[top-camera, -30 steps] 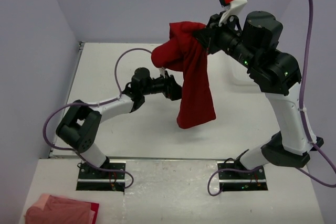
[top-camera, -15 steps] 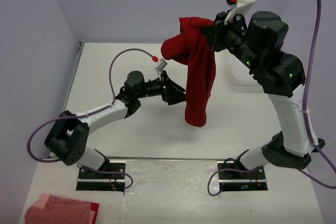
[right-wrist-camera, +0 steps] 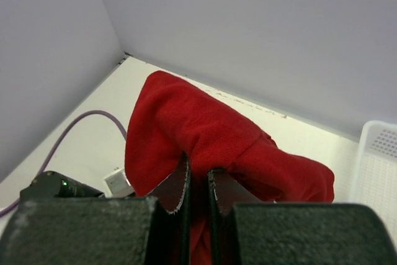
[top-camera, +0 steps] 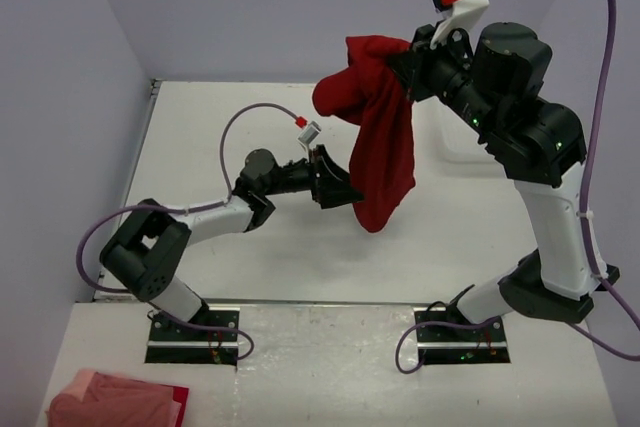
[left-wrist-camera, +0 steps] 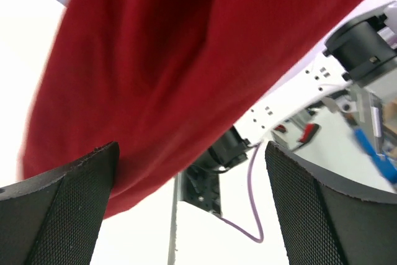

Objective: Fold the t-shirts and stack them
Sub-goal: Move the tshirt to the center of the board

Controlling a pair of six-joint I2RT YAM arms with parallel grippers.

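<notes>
**Red T-Shirt Hung From the Right Tool, Left Tool Gaped Beside It**

At the near left corner, on the ledge in front of the arm bases, a pink cloth (top-camera: 115,399) lay bunched; whether it was a shirt could not be told. Past the bases, the left arm reached low over the white counter (top-camera: 200,127) towards the middle. A purple cable (top-camera: 255,112) looped above it.

The left tool (top-camera: 345,187) stood wide open and held nothing, its tips just beside the lower end of the deep red t-shirt (top-camera: 380,147). In the left wrist view, the left tool (left-wrist-camera: 192,215) showed its two black meshed fingers (left-wrist-camera: 62,209) far apart. The t-shirt (left-wrist-camera: 186,60) filled the view above them, its lower edge close by the left finger. Whether cloth and finger touched could not be told.

The shirt hung clear of the counter in a long, narrow drape, with a rounded bulge at its upper left. Its top was gathered at the right tool (top-camera: 405,57), raised high on the far right. In the right wrist view, the right tool (right-wrist-camera: 197,193) was clamped narrowly on a fold of the t-shirt (right-wrist-camera: 205,134), which humped up over the finger tips.

Farther right, the white mesh basket (right-wrist-camera: 378,166) stood on the counter near the back wall.
</notes>
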